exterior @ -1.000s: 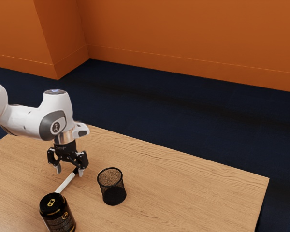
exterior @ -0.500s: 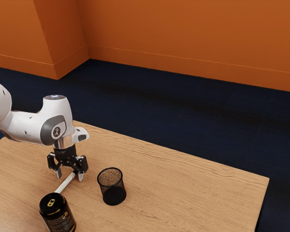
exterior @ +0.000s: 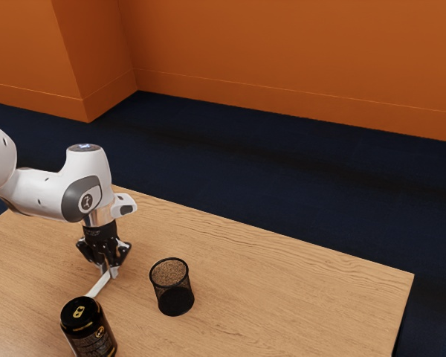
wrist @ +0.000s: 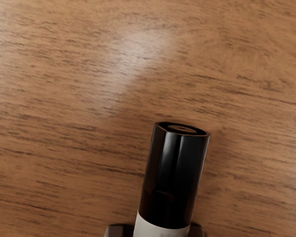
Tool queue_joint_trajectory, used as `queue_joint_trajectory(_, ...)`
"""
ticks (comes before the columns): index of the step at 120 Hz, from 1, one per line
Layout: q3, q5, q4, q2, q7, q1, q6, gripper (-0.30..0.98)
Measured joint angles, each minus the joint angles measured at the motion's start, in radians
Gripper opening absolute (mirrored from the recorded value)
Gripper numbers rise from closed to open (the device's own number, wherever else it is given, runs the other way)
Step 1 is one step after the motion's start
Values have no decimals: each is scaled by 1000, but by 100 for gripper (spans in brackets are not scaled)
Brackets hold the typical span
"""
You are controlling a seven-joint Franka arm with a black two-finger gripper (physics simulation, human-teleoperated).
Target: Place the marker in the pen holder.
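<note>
Had marker (exterior: 99, 285) pinched in gripper (exterior: 109, 274) nr black cap (wrist: 172, 182), low at table (exterior: 282, 297), w/ tail end by jar (exterior: 88, 327), outside pen holder (exterior: 172, 288). Risked pivot or slip if lifted fast, given end grip; might've tipped pen holder if carried too low.

The exterior camera is looking from above and to one side of the arm (exterior: 41, 195), standing well back and facing slantwise down across the desk (exterior: 282, 279), toward the dark blue floor (exterior: 282, 171) and the orange wall (exterior: 282, 52) beyond. The wrist camera is riding on the arm's hand, facing down at the wood from close up. Both views are sharing the marker (exterior: 99, 285) and the bit of desk by the tool (exterior: 109, 274).
</note>
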Motion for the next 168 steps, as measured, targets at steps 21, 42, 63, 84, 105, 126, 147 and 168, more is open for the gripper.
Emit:
queue_joint_trajectory(21,0,9,2,-1,-12,0,0,-6)
queue_joint_trajectory(42,-1,44,7,-58,-27,-2,6,-9)
queue_joint_trajectory(63,-10,79,7,-142,-44,-9,43,-10)
queue_joint_trajectory(84,-38,106,4,-214,-61,-5,141,-10)
queue_joint_trajectory(105,-63,126,-49,-309,-75,-17,297,-10)
queue_joint_trajectory(126,-85,123,-192,-482,-88,-45,385,-9)
queue_joint_trajectory(147,-121,119,-353,-616,-123,-53,406,-9)
queue_joint_trajectory(168,-220,118,-418,-711,-188,-54,384,-8)
